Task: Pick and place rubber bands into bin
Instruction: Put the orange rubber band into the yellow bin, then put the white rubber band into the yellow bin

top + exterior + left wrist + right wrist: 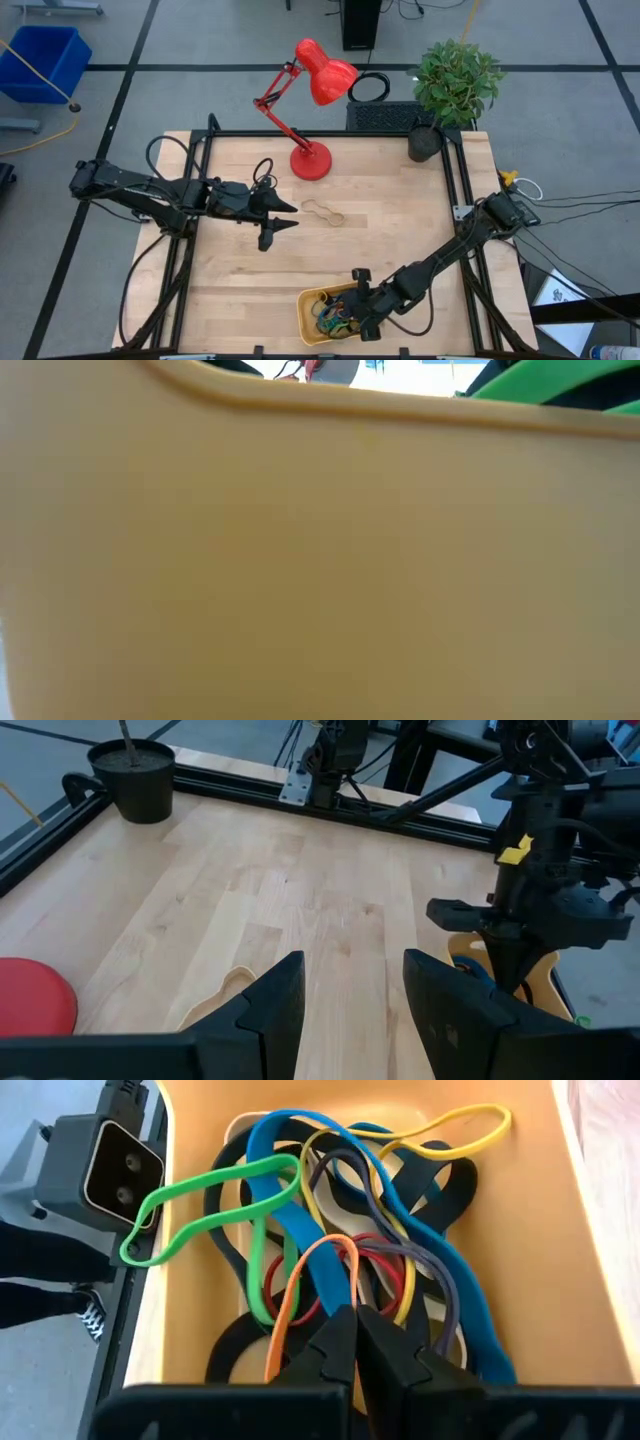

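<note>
The yellow-orange bin (308, 318) stands at the table's near edge, and its wall (300, 560) fills the low view. Several rubber bands (400, 1230) lie tangled in it: blue, yellow, black, red, purple. A green band (200, 1190) lies across the bin's rim. My right gripper (355, 1330) is low over the bin, shut, with an orange band (300, 1275) at its tips. One tan band (322, 211) lies flat mid-table. My left gripper (282, 217) hovers open just left of it. My right gripper seems to pinch the orange band (349, 1275) at its fingertips, coming steeply from above. The shut tips hide the exact spot. The band's loop curves out past the tips and lies on the pile in the bin.
A red desk lamp (312, 100) stands at the table's far middle, with a black plant pot (424, 143) at the far right corner. A small camera box (110, 1165) sits just outside the bin's wall. Bare wood stretches between the two arms.
</note>
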### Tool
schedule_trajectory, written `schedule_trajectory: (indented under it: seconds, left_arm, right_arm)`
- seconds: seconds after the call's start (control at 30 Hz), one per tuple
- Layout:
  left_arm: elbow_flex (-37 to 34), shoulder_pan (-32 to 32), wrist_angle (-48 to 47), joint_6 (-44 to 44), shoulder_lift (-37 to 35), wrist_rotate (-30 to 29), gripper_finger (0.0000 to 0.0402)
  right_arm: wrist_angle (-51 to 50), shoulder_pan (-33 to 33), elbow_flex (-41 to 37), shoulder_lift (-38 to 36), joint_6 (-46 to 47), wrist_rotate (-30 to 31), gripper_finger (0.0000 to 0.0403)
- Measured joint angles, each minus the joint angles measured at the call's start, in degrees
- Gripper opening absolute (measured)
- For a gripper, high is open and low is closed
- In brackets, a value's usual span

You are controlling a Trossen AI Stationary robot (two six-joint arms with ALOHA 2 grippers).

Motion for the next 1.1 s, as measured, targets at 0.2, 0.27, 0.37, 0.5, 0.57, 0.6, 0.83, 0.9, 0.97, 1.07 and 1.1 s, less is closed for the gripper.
schedule_trajectory:
  seconds: [0.2, 0.27, 0.37, 0.5, 0.57, 0.6, 0.83, 0.9, 0.97, 1.07, 1.1]
  left_arm:
    - [0.0, -0.02, 0.0, 0.05, -0.01, 0.0, 0.0177]
    - [0.0, -0.02, 0.01, 0.07, -0.02, 0.0, 0.0177]
    - [0.0, -0.02, 0.0, 0.11, 0.0, 0.0, 0.0177]
    - [0.0, -0.01, 0.06, 0.08, -0.01, 0.0, 0.0177]
    - [0.0, -0.02, 0.13, -0.07, 0.0, 0.0, 0.0177]
    - [0.0, 0.0, 0.17, -0.07, -0.02, 0.0, 0.0177]
    - [0.0, -0.02, 0.26, -0.11, -0.02, 0.01, 0.0177]
    - [0.0, -0.01, 0.26, -0.02, 0.0, 0.01, 0.0177]
    - [0.0, -0.02, 0.28, 0.67, -0.02, 0.02, 0.0177]
    - [0.0, 0.0, 0.32, 3.2, -0.01, 0.03, 0.0177]
    - [0.0, 0.11, 0.32, 4.4, -0.02, 0.05, 0.0177]
  right_arm:
    - [0.14, 0.0, 0.0, 0.0, 0.13, 0.06, 0.0031]
    - [0.15, 0.0, 0.0, -0.03, 0.11, 0.09, 0.0053]
    - [-0.2, 0.0, 0.0, -0.69, 0.06, 0.11, 0.0093]
    - [-1.27, -0.09, -0.06, -3.63, -0.11, 0.13, 0.0141]
    - [-1.64, -0.52, -0.07, -6.12, -0.25, 0.16, 0.0157]
    - [-1.97, -0.77, -0.07, -7.57, -0.64, 0.19, 0.0163]
    - [-2.76, -2.32, -1.11, -18.14, -3.64, 5.02, 0.018]
    - [-2.83, -2.32, -2.96, -21.71, -4.47, 9.61, 0.0178]
    - [-2.37, -2.33, -5.43, -25.48, -4.75, 12.46, 0.0175]
    - [1.32, -2.36, -10.02, -31.21, -4.49, 13.95, 0.017]
    - [3.15, -2.48, -11.59, -33.04, -4.62, 13.97, 0.0169]
